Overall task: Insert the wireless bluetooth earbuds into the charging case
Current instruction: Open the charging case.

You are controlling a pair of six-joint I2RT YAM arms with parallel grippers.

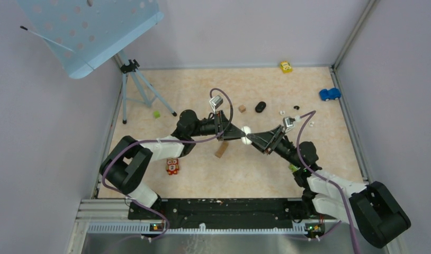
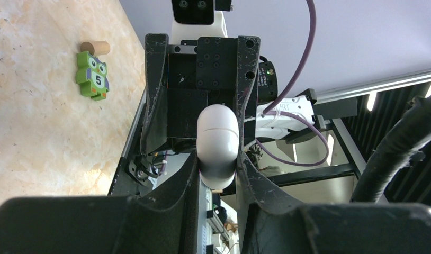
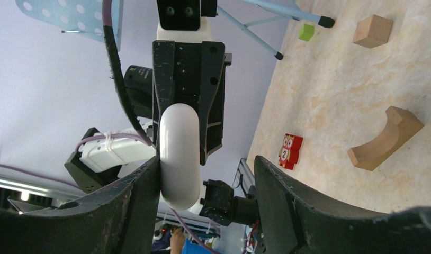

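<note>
charging case, white rounded plastic, hangs mid-air clamped in the left pincer, presumably raised so the right pincer, spread apart with one finger touching it, can pry the lid; tiny white earbuds wait on the beige tabletop beyond.

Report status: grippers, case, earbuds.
Left gripper shut on white charging case, mid-air, case closed. Right gripper open, straddling it. Earbuds loose on table, not yet inserted.

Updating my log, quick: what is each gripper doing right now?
Left gripper: shut on the case.
Right gripper: open, jaws either side of the case, not clamped.
</note>
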